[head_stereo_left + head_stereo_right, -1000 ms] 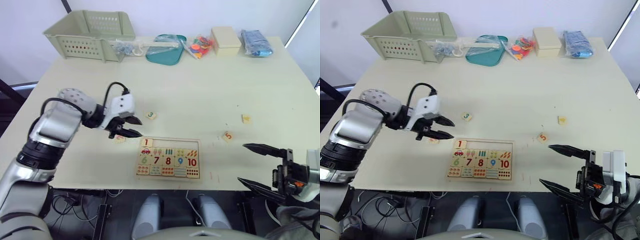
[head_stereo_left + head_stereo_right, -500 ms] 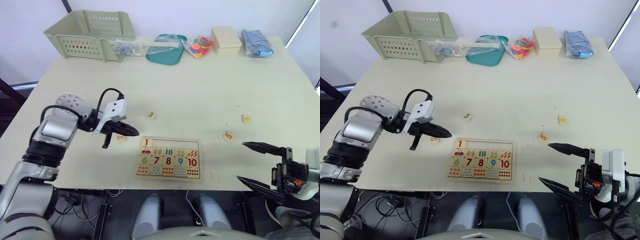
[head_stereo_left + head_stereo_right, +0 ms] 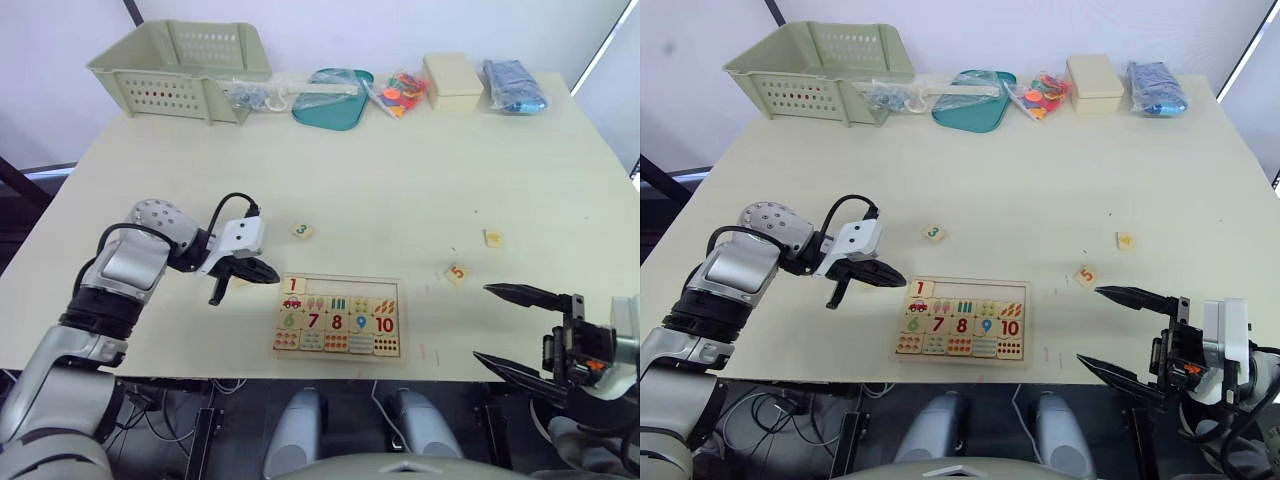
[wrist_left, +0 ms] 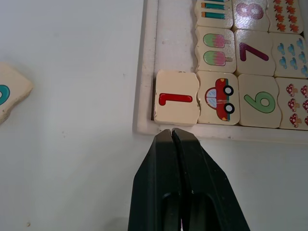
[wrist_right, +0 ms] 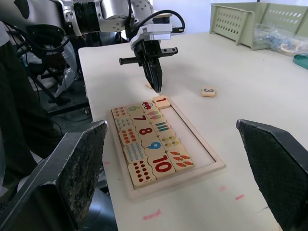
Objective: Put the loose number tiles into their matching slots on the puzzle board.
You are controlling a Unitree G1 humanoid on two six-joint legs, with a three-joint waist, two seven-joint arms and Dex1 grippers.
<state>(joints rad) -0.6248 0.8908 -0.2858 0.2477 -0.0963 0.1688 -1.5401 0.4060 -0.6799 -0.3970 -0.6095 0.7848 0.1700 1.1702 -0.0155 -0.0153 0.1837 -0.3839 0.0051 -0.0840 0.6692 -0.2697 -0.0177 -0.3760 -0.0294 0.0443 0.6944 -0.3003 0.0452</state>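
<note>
- The left pincer [image 3: 268, 272] is clenched with nothing between its fingers; its tip is held just outside the left end of the puzzle board [image 3: 338, 316], beside the 1 tile [image 4: 176, 97].
- The right pincer [image 3: 508, 328] is spread wide and empty, held off the near right edge of the tabletop [image 3: 400, 190], well apart from the board.
- The 1 tile is seen in the first slot of the board's upper row, though in the left wrist view it appears to ride slightly over the rim, so full seating is judged uncertain.
- The remaining slots [image 3: 350, 287] of the upper row are bare wood.
- The 3 tile [image 3: 302, 231] lies loose on the tabletop beyond the board.
- The 5 tile [image 3: 456, 272] lies to the right of the board, and another loose tile [image 3: 492, 238] is seen further right; its digit cannot be read.
- A further tile [image 4: 10, 96] lies just beside the left pincer, partly hidden, its digit not legible.
- By judgement, one of five placements is done or nearly done; four are left.
</note>
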